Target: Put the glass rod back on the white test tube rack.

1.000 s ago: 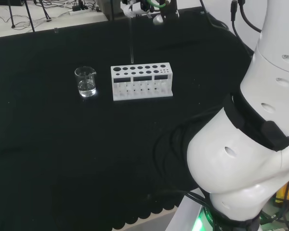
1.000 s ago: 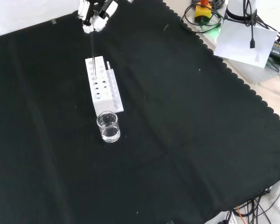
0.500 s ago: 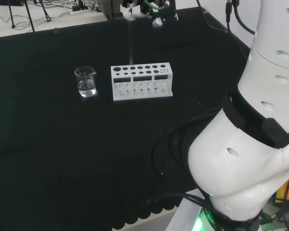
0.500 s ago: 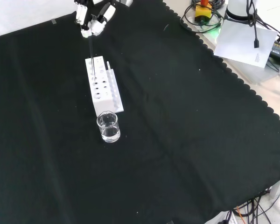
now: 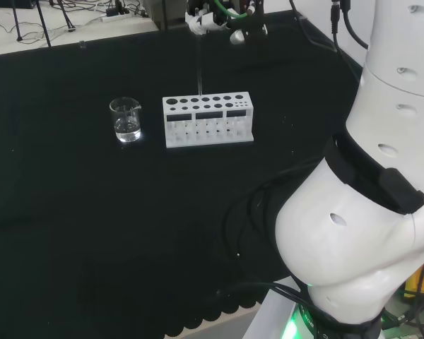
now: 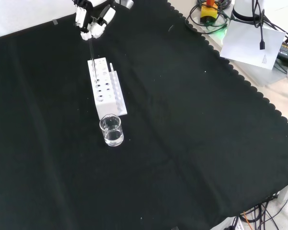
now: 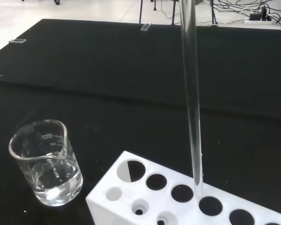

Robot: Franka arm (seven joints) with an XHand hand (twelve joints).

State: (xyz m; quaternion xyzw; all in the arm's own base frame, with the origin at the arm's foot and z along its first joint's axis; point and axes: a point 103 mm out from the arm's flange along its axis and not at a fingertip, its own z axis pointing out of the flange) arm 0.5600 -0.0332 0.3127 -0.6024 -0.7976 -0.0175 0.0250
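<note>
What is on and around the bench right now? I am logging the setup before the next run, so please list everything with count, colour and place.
Rack: one, white, middle of the cloth in the head view, rows of round holes on top.
Beaker: one, clear, a little clear liquid in the bottom, left of the rack in the head view, apart from it.
Glass rod: one, clear, upright, its lower tip just above the rack's top near a hole.
Cloth: one, black, covering the bench.
Cables and gear: several, beyond the cloth's right edge in the front view.
Arm: one, white, right side of the head view.
Hand: one, black and white, above the rack, fingers pinching the rod's top.
</note>
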